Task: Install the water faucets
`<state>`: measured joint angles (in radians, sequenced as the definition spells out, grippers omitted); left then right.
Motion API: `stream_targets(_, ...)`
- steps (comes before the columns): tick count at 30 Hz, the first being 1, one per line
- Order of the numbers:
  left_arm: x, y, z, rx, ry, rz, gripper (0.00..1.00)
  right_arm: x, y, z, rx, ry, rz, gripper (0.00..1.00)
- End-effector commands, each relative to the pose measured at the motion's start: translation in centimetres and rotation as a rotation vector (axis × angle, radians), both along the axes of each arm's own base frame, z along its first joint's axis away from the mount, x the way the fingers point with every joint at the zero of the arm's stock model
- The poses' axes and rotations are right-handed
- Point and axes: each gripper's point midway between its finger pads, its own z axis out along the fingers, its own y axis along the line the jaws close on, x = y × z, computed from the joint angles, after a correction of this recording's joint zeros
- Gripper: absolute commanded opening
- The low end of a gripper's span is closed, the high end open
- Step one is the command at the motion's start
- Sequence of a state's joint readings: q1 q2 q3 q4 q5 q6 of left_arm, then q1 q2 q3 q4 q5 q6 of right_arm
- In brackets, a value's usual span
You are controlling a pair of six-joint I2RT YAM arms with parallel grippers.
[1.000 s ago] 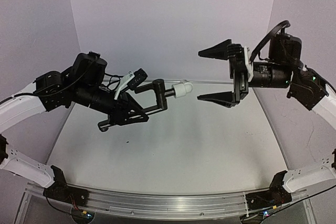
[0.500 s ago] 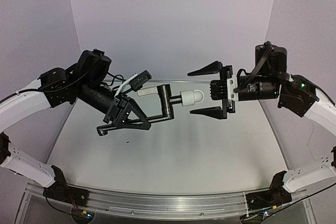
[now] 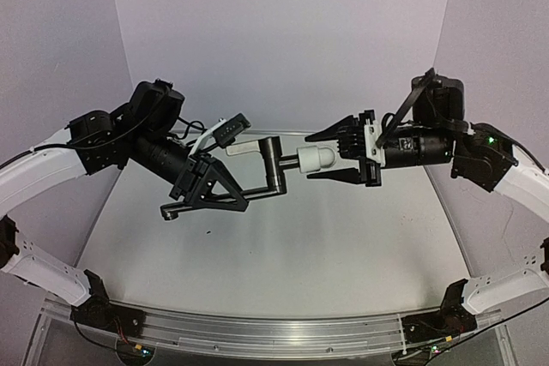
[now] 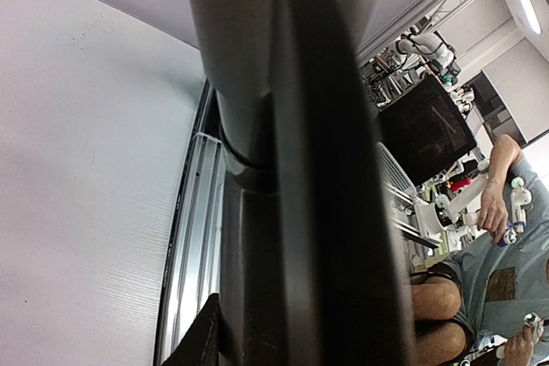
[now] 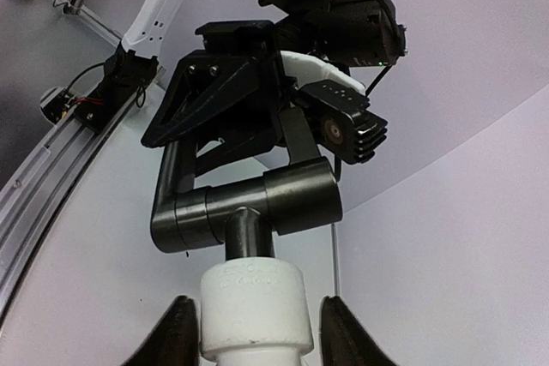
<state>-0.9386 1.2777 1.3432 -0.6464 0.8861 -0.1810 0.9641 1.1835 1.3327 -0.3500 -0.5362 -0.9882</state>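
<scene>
the right gripper (image 3: 310, 157) is brought leftward from well apart and is now set around the white fitting (image 3: 317, 159), its jaws are narrowed from a wide spread to just beside the fitting, the black pipe (image 3: 273, 169) is shifted slightly rightward and lower

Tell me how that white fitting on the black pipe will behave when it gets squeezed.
Probably rigid: the white fitting looks like thick moulded plastic. Its smooth round sides may slip or spin in the right tool.
</scene>
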Motion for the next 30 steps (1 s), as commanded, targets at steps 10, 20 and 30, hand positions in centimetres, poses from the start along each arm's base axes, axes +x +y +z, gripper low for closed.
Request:
stream_targets(10, -0.4, 0.1, 6.1, -0.206, -0.213, -0.043, 0.00, 0.2, 0.4, 1.0, 0.045, 0.073, -0.023, 0.28)
stream_targets(20, 3.8, 1.8, 5.3, -0.220, -0.686, 0.174, 0.00, -0.2, 2.2, 2.0, 0.119, 0.684, -0.077, 0.03)
stream_targets(30, 5.8, 1.8, 1.9, -0.019, -1.181, 0.249, 0.00, -1.0, 3.6, 0.0, 0.058, 1.309, -0.106, 0.00)
